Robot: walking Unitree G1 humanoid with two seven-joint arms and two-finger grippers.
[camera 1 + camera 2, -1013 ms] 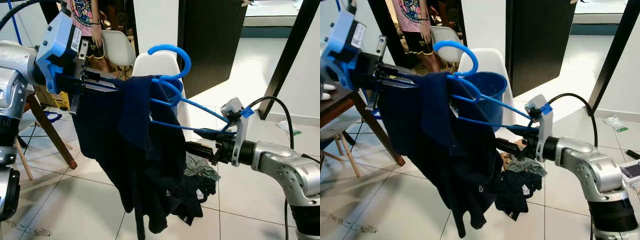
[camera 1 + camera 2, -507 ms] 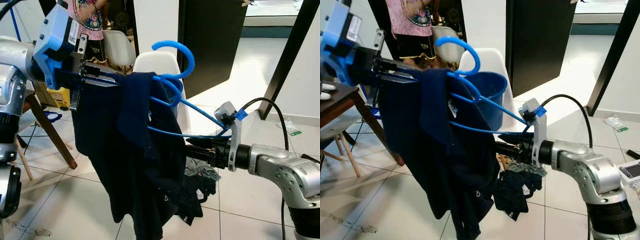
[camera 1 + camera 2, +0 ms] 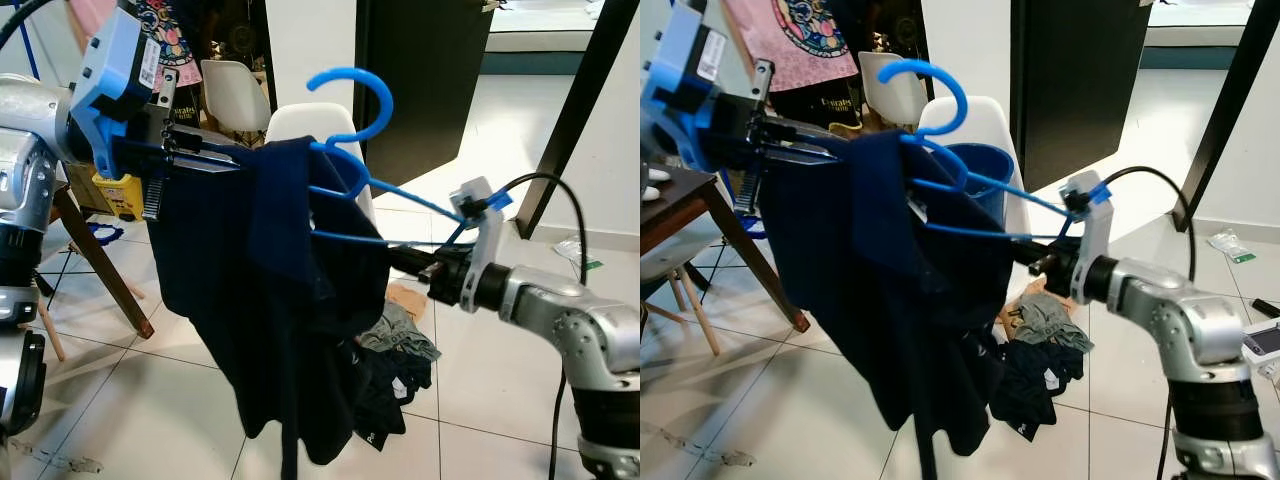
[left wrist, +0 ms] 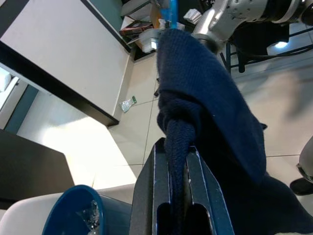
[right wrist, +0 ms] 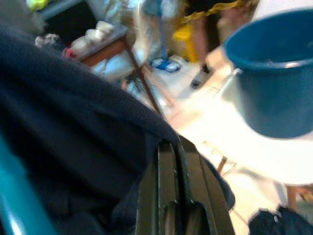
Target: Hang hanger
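A blue plastic hanger (image 3: 352, 96) stands hook up in mid-air with a dark navy garment (image 3: 270, 320) draped over it and hanging low. My left gripper (image 3: 225, 160) is at the garment's upper left, shut on a bunched fold of the cloth (image 4: 177, 142). From the right, my right gripper (image 3: 402, 262) reaches under the hanger's lower bar, its fingers (image 5: 171, 161) together with the tips in the navy cloth. The hanger's right end lies by that wrist's camera mount (image 3: 478, 205).
Behind the garment stands a white chair (image 3: 312, 122) carrying a blue bucket (image 3: 985, 175). Clothes lie in a heap on the tiled floor (image 3: 398, 365). A wooden table leg (image 3: 100, 262) is at the left, a person in a pink shirt (image 3: 790, 45) behind, a black post (image 3: 578, 105) at right.
My right gripper has risen and moved right, so the hanger's bar lies flatter and its hook sits higher. The person behind has stepped nearer.
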